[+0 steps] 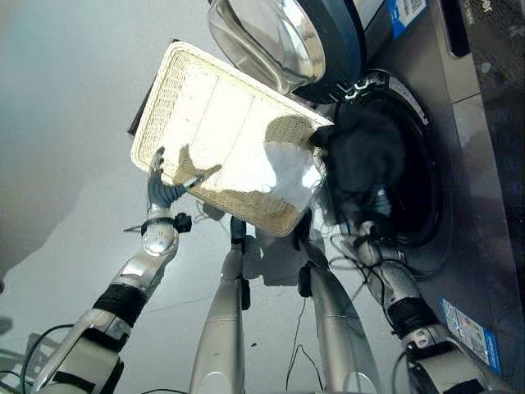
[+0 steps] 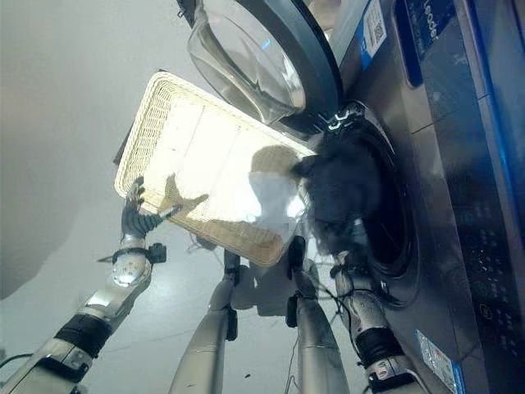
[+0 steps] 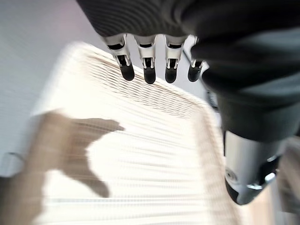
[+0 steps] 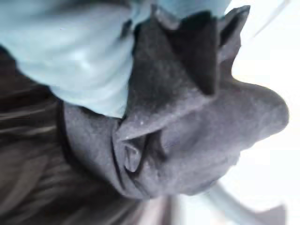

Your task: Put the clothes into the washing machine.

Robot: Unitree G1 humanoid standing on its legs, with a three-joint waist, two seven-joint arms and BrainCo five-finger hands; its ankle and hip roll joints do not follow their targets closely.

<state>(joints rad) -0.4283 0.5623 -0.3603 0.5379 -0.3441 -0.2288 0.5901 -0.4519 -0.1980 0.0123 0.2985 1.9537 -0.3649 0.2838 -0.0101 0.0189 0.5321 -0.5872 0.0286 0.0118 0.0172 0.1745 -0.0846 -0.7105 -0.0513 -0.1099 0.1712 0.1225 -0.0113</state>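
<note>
A bundle of dark grey clothes (image 1: pixel 365 156) hangs at the round mouth of the washing machine (image 1: pixel 422 193), partly inside the drum. In the right wrist view the dark cloth (image 4: pixel 187 140) lies against my ribbed hand. My right arm (image 1: pixel 398 295) reaches up into the bundle, which hides the hand from above. A cream wicker basket (image 1: pixel 176 66) sits raised above the floor left of the machine, its bottom showing bare weave. My left hand (image 1: pixel 162 190) is open at the basket's near left rim, with its fingers (image 3: pixel 149 70) straight over the weave (image 3: pixel 154 154) and holding nothing.
The machine's glass door (image 1: pixel 279 37) stands swung open above the basket's far corner. The dark steel front of the machine (image 1: pixel 484 164) runs down the right side. Pale grey floor (image 1: pixel 66 123) stretches to the left of the basket.
</note>
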